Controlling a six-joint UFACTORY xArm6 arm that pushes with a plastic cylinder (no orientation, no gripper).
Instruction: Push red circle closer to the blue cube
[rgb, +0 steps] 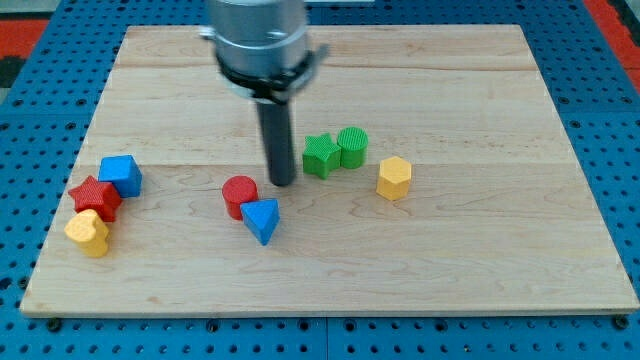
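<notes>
The red circle (239, 194) stands a little left of the board's middle, touching a blue triangle (261, 219) at its lower right. The blue cube (121, 175) sits far to the view's left, beside a red star (95, 195). My tip (283, 182) rests on the board just to the right of the red circle, slightly above it, with a small gap between them.
A yellow heart (88, 232) lies below the red star at the left. A green star (320, 154) and a green cylinder (352, 146) sit right of my tip. A yellow hexagon (394, 177) lies further right. The wooden board (500, 250) rests on blue pegboard.
</notes>
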